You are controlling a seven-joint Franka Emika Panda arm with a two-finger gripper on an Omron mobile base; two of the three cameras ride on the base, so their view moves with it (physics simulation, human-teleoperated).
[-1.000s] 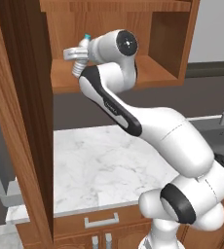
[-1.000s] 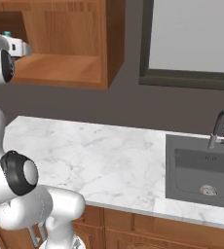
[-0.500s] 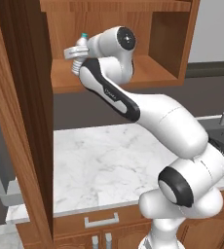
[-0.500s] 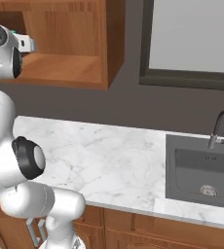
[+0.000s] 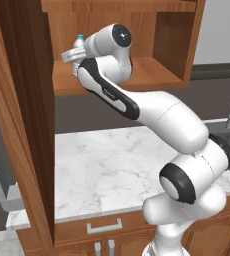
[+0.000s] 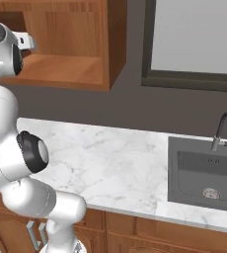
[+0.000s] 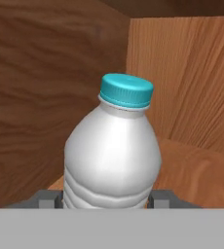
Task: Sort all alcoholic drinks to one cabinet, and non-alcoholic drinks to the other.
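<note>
Gripper [image 7: 106, 197] part-open, fingers [image 7: 46, 198] clamped on both sides of water bottle [image 7: 113, 155], blue cap up; bottle held upright inside wall cabinet [image 5: 162, 70], near left rear corner of shelf floor, over shelf

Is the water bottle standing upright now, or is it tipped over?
Upright. In the hand view the water bottle stands with its blue cap on top, between the fingers of the gripper, inside the cabinet.
</note>
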